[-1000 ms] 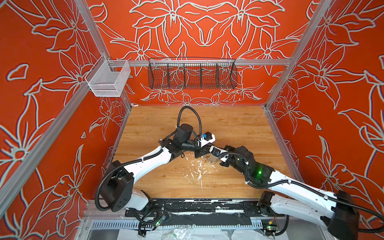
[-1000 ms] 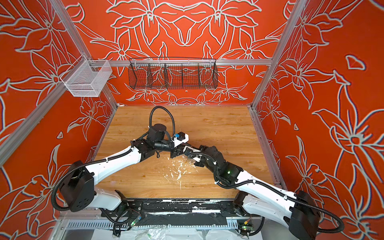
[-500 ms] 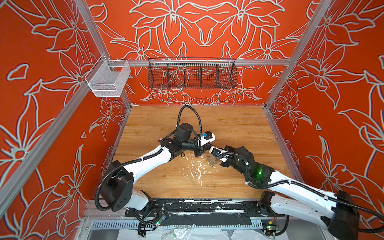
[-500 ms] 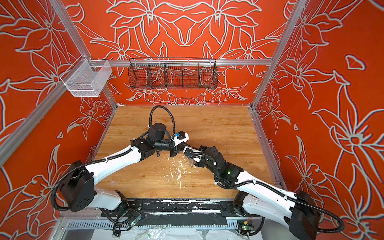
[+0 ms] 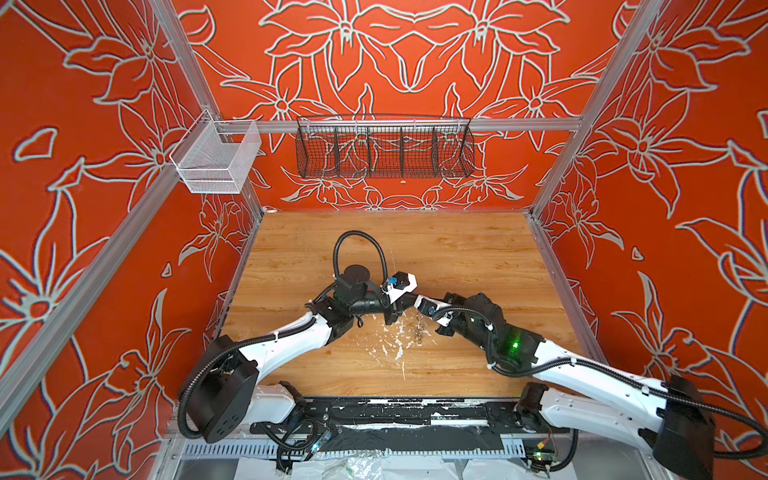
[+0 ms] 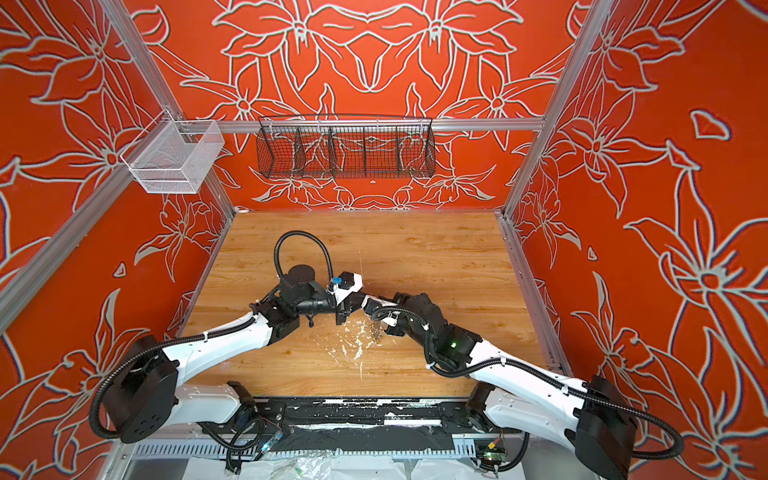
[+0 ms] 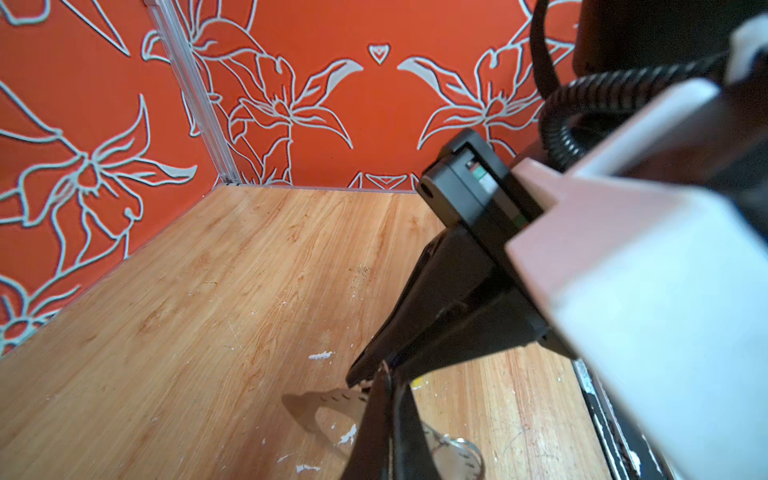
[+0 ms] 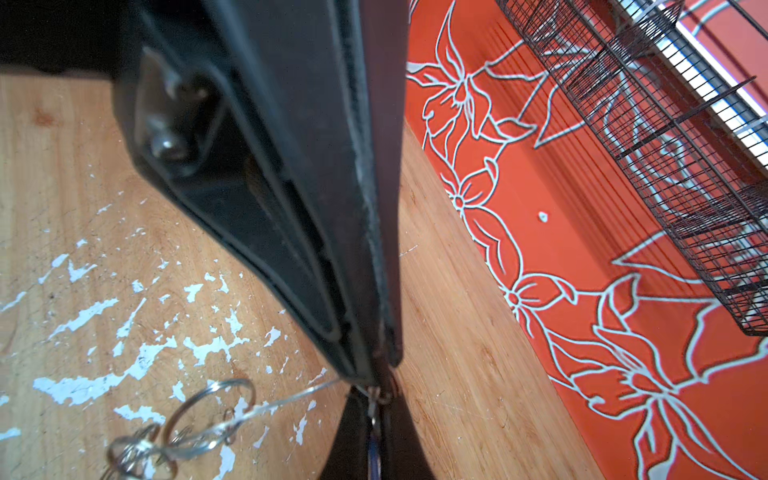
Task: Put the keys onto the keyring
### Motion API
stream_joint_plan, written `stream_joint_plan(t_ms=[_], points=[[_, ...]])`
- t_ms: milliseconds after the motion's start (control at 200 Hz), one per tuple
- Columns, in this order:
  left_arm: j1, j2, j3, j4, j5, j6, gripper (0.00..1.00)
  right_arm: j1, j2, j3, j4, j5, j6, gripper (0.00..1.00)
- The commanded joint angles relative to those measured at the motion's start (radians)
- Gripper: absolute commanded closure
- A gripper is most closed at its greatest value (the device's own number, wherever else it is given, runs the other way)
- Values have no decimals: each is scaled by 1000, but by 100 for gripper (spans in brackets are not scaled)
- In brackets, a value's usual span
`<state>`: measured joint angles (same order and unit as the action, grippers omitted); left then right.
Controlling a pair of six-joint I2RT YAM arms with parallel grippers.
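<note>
Both grippers meet tip to tip above the middle of the wooden table. My left gripper (image 7: 384, 374) is shut on the edge of the keyring (image 7: 328, 401), a flat pale ring with small slots. A metal split ring (image 8: 208, 403) hangs from its edge. In both top views the keyring (image 5: 420, 332) (image 6: 376, 332) hangs below the two tips. My right gripper (image 8: 374, 399) is shut on a key whose blue tag (image 8: 374, 453) shows as a sliver between the fingers. The key's metal end touches the left gripper's tip and is mostly hidden.
White paint flecks (image 5: 395, 345) mark the table under the grippers. A black wire basket (image 5: 384, 147) hangs on the back wall and a white mesh basket (image 5: 214, 164) on the left rail. A black rail (image 5: 374, 415) runs along the front edge.
My left gripper's jaws have closed on the keyring's edge. My left arm has moved a little left and toward the front, and my right arm has stayed almost still, tips together.
</note>
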<state>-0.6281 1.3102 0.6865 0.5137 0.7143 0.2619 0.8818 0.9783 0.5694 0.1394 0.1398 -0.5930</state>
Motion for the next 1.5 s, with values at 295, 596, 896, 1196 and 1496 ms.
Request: stream_joint_plan(t_ms=[295,596,896,1196,1496], points=[[-1,8,-15,261,33,-135,100,-15,-17,-4,-4,5,2,100],[1,-39,-2,149,-22,-85,100,-15,-9,-3,-1,31,4,100],[1,-71,-21,142,-108,-101,66,-14,-12,-6,0,55,-2,100],[1,-69,-11,122,-114,-99,64,-15,-55,-34,34,40,-14,100],[1,-84,-13,104,-144,-95,63,-15,-125,-105,100,-51,-85,100]])
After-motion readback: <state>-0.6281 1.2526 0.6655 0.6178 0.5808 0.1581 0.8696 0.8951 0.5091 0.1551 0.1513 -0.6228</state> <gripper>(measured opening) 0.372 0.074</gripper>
